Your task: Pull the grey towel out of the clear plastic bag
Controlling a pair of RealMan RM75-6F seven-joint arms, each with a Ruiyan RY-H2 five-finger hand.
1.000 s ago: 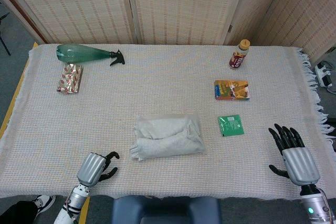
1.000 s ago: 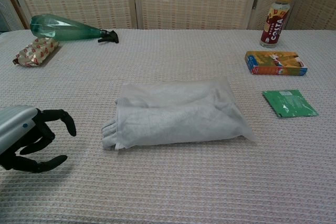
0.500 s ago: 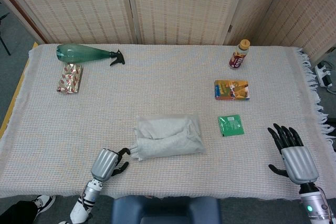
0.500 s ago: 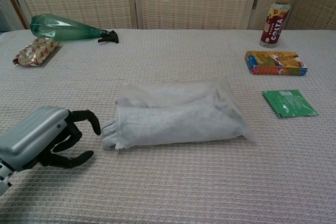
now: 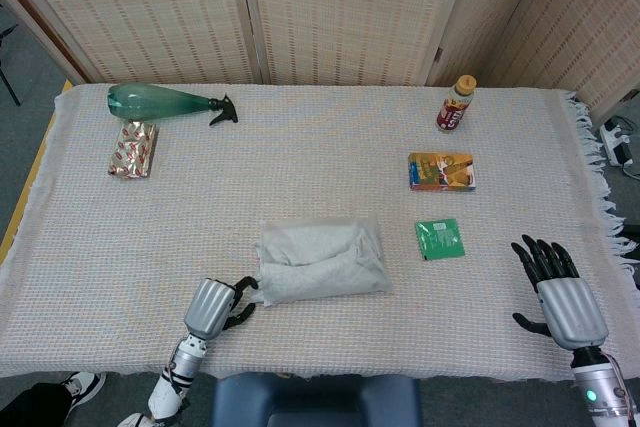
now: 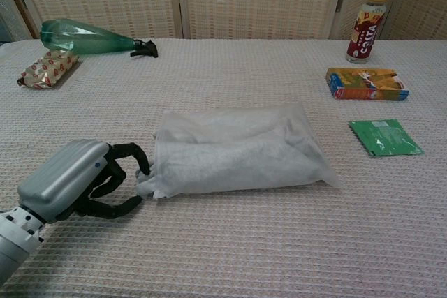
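Softly crumpled grey towel (image 6: 230,155) in filmy clear plastic bag (image 6: 311,141), black fingers (image 6: 133,155) alongside.

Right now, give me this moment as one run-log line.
left hand: fingertips at towel end, grasp unclear | right hand: open, idle | towel: in bag

You are working at a staged test bench, not a home or shop. The table (image 5: 320,147) is draped in a white woven cloth with a fringe hanging off its right edge, and woven folding screens (image 5: 330,7) close it off along the far side. Grey floor shows at the far left, with a power strip (image 5: 618,142) on it at the far right. Unrelated props sit well apart across the cloth: a green spray bottle (image 5: 165,102), a drink bottle (image 5: 455,104), a snack box (image 5: 441,171).
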